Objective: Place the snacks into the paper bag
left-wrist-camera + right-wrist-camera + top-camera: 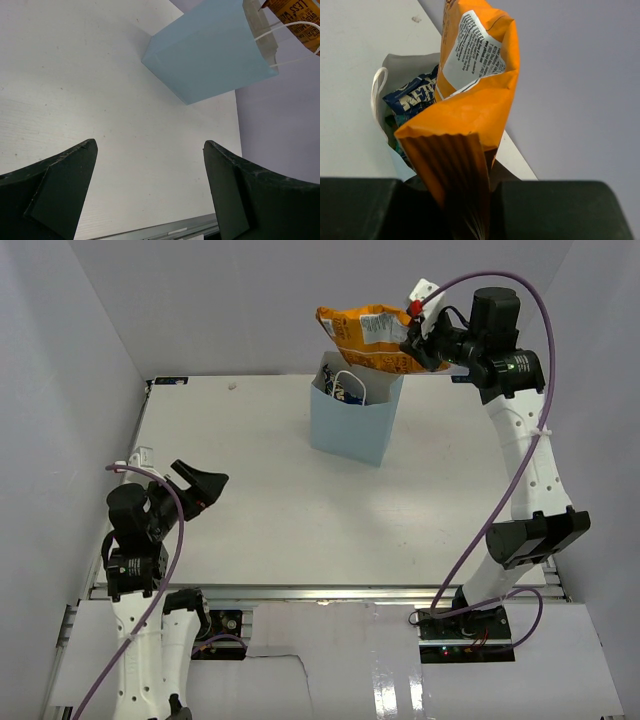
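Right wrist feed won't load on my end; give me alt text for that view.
The right gripper is shut on the crimped end of an orange chip bag, filling mid-frame, with the open paper bag just beyond it. Inside, a blue chip bag shows beside a white string handle; table left, grey wall right.

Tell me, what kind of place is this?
Likely a robot test booth: blank white walls box in a white table, with a left arm and right arm bolted to its near edge.
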`<state>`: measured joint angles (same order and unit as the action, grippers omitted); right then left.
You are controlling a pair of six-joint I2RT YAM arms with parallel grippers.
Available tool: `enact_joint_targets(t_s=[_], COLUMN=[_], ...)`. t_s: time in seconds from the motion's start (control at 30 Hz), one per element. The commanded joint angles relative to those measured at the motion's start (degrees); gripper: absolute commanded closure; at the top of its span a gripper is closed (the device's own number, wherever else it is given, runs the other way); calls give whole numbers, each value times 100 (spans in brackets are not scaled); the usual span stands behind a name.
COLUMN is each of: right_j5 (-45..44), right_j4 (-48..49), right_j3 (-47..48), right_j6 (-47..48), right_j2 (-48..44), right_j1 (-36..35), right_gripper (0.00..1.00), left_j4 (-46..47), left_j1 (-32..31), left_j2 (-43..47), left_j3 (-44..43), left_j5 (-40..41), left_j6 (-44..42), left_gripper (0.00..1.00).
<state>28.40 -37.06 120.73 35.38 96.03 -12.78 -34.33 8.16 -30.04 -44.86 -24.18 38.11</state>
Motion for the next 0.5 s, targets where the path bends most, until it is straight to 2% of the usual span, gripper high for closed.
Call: enact_joint_targets(t_s=[0.0,0.3,0.47], right_j5=[-115,-985,-1723], right_j4=[-494,-961,-1391], right_j3=[513,592,1040], right_j6=[320,821,1260], right_j2=[74,276,627], right_j1=[-58,-383,-708], right_gripper=[92,92,92], left_j4=[189,347,383], left_j1=[10,10,10], left_j2=[16,-54,-63], left_j3=[47,170,223], left_j5=[-148,-245,-280], left_j6=[-84,-67,-49], left_gripper=[2,2,2])
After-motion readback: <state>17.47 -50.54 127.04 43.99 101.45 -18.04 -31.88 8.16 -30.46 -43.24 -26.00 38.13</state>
